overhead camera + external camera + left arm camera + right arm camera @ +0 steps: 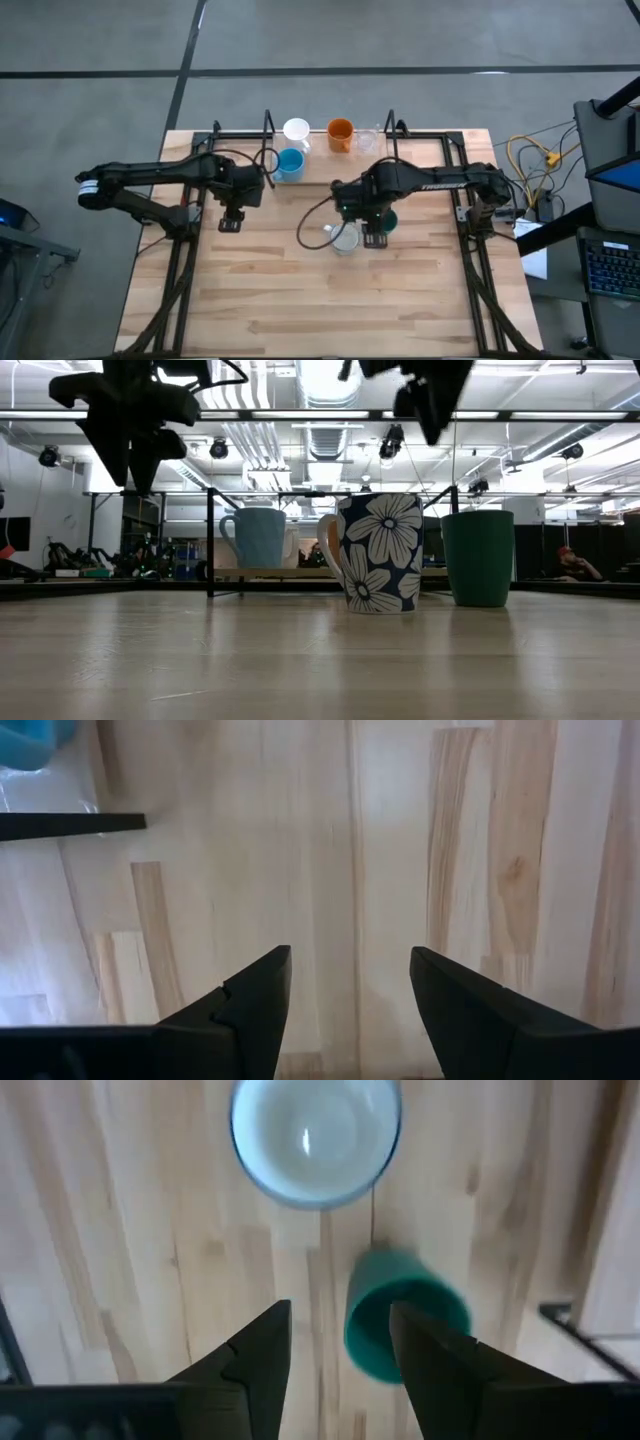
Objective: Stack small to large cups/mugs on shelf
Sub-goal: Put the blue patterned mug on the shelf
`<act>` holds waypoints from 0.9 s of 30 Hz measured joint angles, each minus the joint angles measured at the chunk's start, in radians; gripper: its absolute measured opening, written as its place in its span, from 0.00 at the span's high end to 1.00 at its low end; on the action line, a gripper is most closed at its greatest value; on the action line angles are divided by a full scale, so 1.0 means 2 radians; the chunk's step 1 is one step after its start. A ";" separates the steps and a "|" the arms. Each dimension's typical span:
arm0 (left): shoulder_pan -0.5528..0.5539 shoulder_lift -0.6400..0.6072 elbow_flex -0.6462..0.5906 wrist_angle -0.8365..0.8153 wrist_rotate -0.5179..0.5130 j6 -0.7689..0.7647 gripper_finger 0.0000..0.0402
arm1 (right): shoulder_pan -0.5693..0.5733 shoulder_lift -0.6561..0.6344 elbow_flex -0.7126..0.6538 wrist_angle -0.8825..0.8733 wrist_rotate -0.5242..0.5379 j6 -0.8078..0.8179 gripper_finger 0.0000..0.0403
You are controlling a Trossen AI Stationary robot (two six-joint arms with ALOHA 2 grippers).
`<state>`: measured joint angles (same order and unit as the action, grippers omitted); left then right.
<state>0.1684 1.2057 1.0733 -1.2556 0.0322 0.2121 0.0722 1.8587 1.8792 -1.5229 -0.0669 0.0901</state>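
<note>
Shelf (pixel 318 158), far end of table (pixel 300 300): light blue mug (pixel 290 164), white cup (pixel 296 130), orange cup (pixel 340 133) and clear glass (pixel 367 140) on its board. In front of the shelf, on the table: floral mug (pixel 378 553) and dark green cup (pixel 479 557), side by side, apart. Right gripper (pixel 335 1350) above these two, jaws spread, empty; left gripper (pixel 348 990) just in front of the shelf near the blue mug, jaws spread, empty.

Both arms reach in over the table from opposite sides. Left gripper (pixel 231 222) hangs just in front of the shelf, fingers (pixel 255 1005) parted, empty. Right gripper (pixel 375 238) points straight down, jaws apart, gripping nothing.
</note>
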 joint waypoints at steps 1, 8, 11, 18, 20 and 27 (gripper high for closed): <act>0.000 -0.001 0.000 0.000 0.000 -0.003 0.52 | 0.002 -0.002 -0.013 0.000 0.000 0.002 0.59; 0.000 -0.012 0.000 -0.004 0.000 -0.010 0.52 | 0.004 -0.035 -0.137 -0.002 0.032 0.025 0.59; 0.000 -0.015 0.000 -0.002 -0.001 -0.003 0.52 | 0.003 -0.064 -0.185 0.015 0.049 0.039 0.59; 0.000 -0.016 0.000 0.030 -0.002 0.030 0.52 | 0.010 -0.148 -0.261 0.131 0.042 0.063 0.59; 0.000 -0.015 0.000 0.042 -0.002 0.040 0.52 | 0.013 -0.171 -0.275 0.173 0.030 0.065 0.59; 0.000 -0.014 0.006 0.060 -0.001 0.058 0.52 | 0.016 -0.215 -0.301 0.243 0.011 0.076 0.59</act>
<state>0.1684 1.1767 1.0844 -1.1363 0.0296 0.3287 0.1051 1.4284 1.2770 -1.0363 -0.0443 0.2426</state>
